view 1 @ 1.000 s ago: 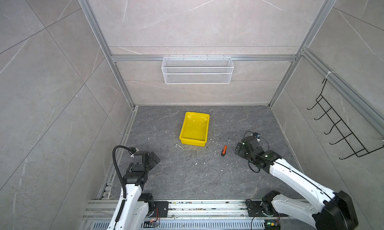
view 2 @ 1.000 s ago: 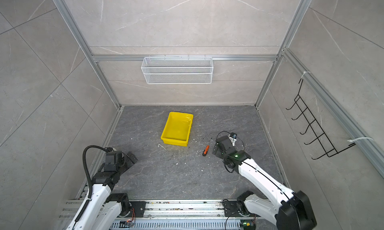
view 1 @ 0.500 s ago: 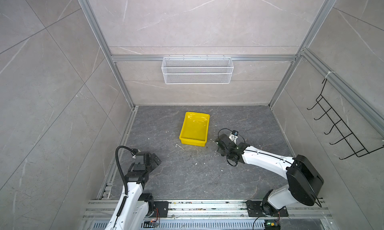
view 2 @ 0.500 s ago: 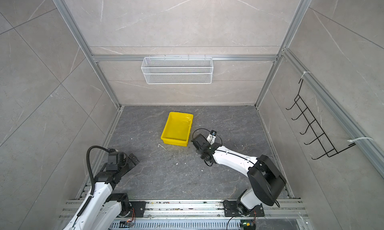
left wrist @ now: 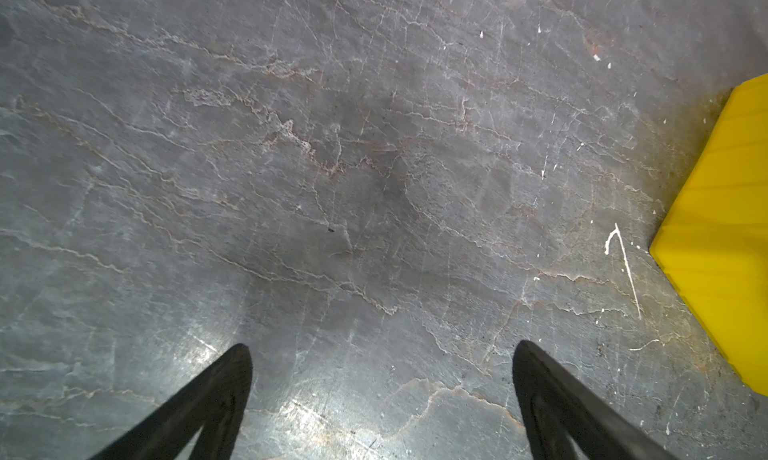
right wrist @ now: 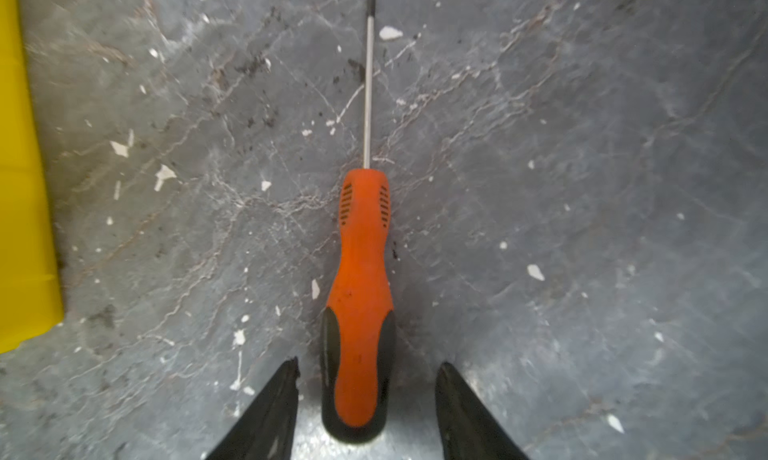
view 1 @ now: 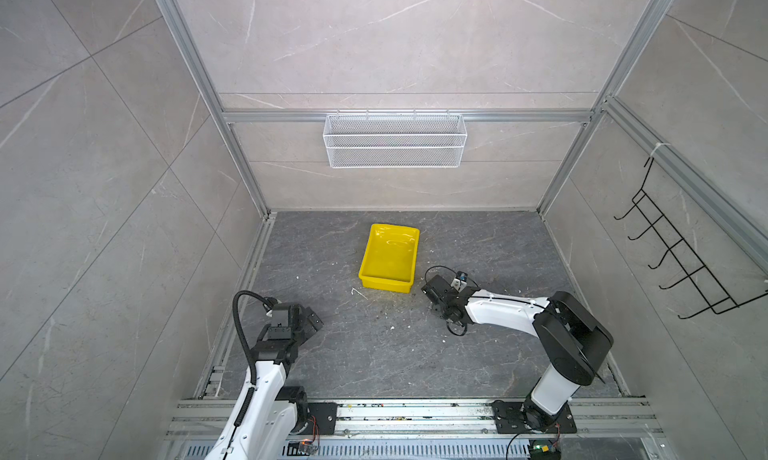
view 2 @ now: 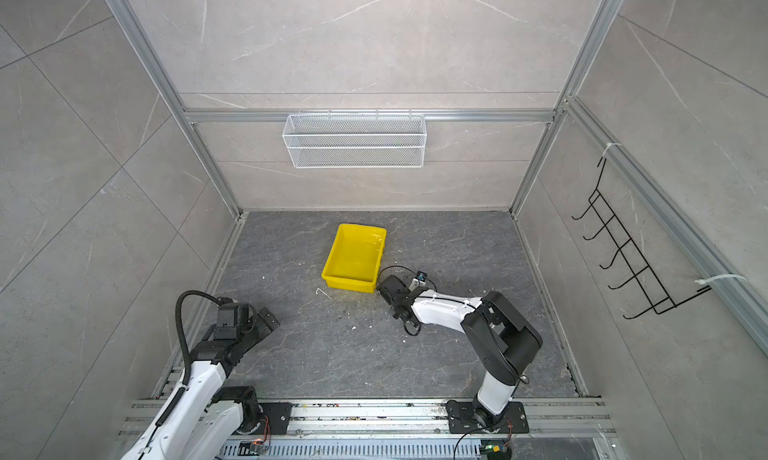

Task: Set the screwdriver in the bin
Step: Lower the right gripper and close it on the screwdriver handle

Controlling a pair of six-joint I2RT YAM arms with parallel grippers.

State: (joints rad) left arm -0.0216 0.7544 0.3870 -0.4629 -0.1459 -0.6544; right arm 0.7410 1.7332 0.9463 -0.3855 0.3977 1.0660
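Our right pincer [right wrist: 368, 366] straddles the screwdriver [right wrist: 359, 271] at its black end, partly open, gripping nothing. The tool lies flat on the table [right wrist: 582, 229], near the bin [right wrist: 20, 188]. We should close squarely, then lift.

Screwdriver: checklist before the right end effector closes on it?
1. Screwdriver handle between the jaws of the right end effector: ok.
2. Jaws touching the handle: not ok, a gap shows on each side.
3. Screwdriver lying flat on the floor: ok.
4. Bin free of contents: ok, nothing in it in both top views.
5. Bin apart from the screwdriver: ok, floor shows between them.
6. Left end effector out of the way: ok, open over floor.
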